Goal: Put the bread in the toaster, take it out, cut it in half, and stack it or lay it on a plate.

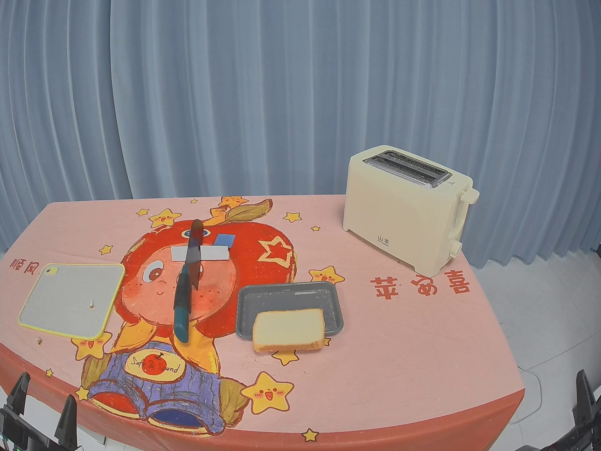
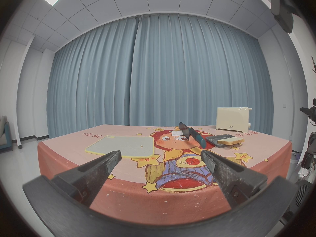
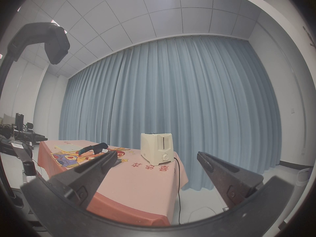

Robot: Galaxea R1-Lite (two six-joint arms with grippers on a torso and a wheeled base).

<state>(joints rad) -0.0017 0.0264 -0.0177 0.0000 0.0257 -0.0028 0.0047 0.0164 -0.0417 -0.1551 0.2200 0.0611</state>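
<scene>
A slice of bread (image 1: 288,329) lies on the front edge of a grey tray (image 1: 275,297) near the table's middle, and it overhangs that edge. The cream toaster (image 1: 405,207) stands at the back right, its slots empty. A knife (image 1: 187,279) with a teal handle rests raised on a holder left of the tray. My left gripper (image 2: 160,158) is open, low in front of the table's left corner, with the bread (image 2: 230,141) far off. My right gripper (image 3: 157,158) is open, off the table's right side, facing the toaster (image 3: 157,148).
A grey cutting board (image 1: 72,299) with a yellow rim lies at the table's left. The toaster's cord (image 3: 178,188) hangs down the table's right side. The pink cartoon tablecloth (image 1: 407,346) is bare between tray and toaster.
</scene>
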